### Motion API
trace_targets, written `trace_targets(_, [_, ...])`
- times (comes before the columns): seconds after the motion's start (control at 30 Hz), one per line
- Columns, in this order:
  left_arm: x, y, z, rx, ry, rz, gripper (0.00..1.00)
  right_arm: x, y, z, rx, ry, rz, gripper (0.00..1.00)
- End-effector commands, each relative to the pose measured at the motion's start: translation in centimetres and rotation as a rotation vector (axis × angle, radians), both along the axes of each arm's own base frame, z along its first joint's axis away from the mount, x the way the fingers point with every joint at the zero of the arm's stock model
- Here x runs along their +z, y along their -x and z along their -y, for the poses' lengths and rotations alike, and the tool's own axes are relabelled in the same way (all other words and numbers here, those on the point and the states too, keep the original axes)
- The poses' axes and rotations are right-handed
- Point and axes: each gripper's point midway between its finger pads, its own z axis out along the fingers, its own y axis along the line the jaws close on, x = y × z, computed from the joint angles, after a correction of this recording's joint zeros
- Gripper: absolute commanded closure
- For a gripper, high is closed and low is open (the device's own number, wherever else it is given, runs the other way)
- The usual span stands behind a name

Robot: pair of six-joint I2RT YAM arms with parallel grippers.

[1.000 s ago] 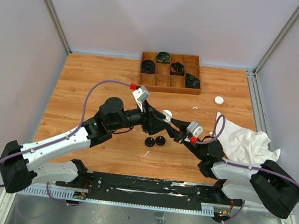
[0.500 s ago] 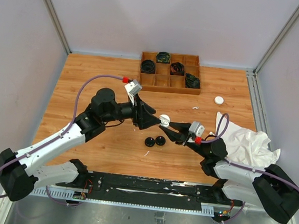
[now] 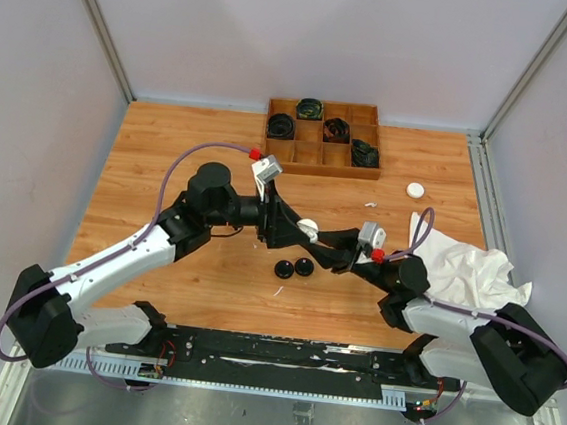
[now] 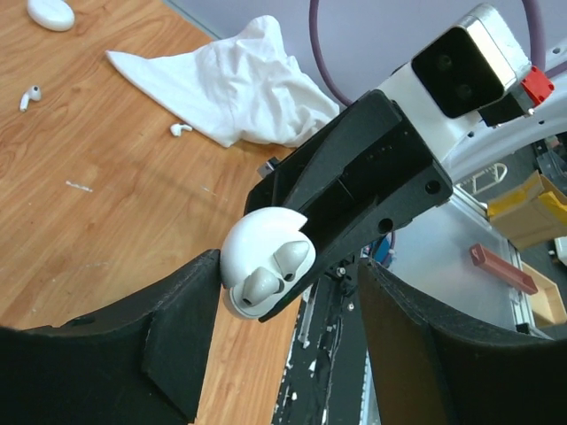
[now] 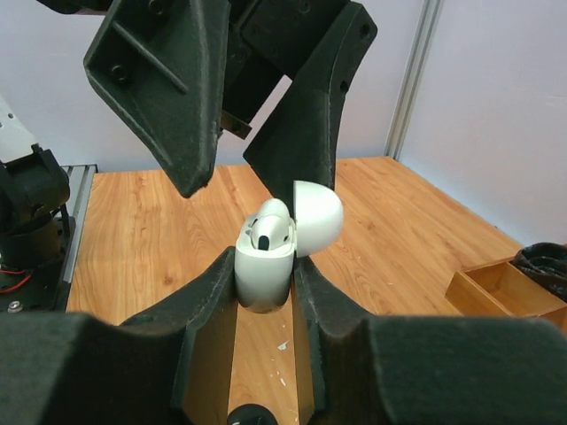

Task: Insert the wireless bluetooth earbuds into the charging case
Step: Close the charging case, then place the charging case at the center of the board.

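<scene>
Nearest the arm bases, two black puck cases point(image 3: 294, 268) lie side by side on the wooden table point(image 3: 168, 161), nobody touching them. Just beyond is the action. The right gripper point(image 5: 264, 292) has its fingers clamped on the body of the white charging case point(image 5: 263, 266), lifted off the table with the lid point(image 5: 317, 218) flipped open, which looks like a way to give the other arm a steady target. From the left wrist, two white earbuds point(image 4: 266, 282) sit in the wells. The left gripper point(image 4: 288, 270) hovers at the case with fingers spread wide and gripping nothing, probably poised to press the buds home or tip the lid shut. Off to the right lies a crumpled white cloth point(image 3: 469, 273) with a loose earbud point(image 4: 181, 129) just beside its edge. A second loose earbud point(image 4: 31, 93) lies farther out, near a closed white case point(image 3: 415, 190). Along the far edge sits a divided wooden tray point(image 3: 313, 169) holding coiled black cables point(image 3: 282, 125).
</scene>
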Motion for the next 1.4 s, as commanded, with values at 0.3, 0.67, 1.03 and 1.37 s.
trace_targets(0.3, [2.5, 0.7, -0.1, -0.045, 0.071, 0.095, 0.38, 0.1, -1.4, 0.9, 0.005, -0.037, -0.121, 0.80])
trace_targets(0.67, [-4.6, -5.8, -5.5, 0.506, -0.104, 0.023, 0.29, -8.3, -4.8, 4.4, -0.261, 0.233, -0.590, 0.77])
trace_targets(1.03, [-12.0, -8.3, -10.0, 0.790, -0.265, -0.039, 0.16, -15.3, -4.9, 7.9, -0.424, 0.400, -0.964, 0.76])
trace_targets(1.37, [-14.8, -8.7, -12.3, 0.873, -0.326, 0.028, 0.14, -18.9, -5.3, 6.3, -0.387, 0.499, -1.191, 0.73])
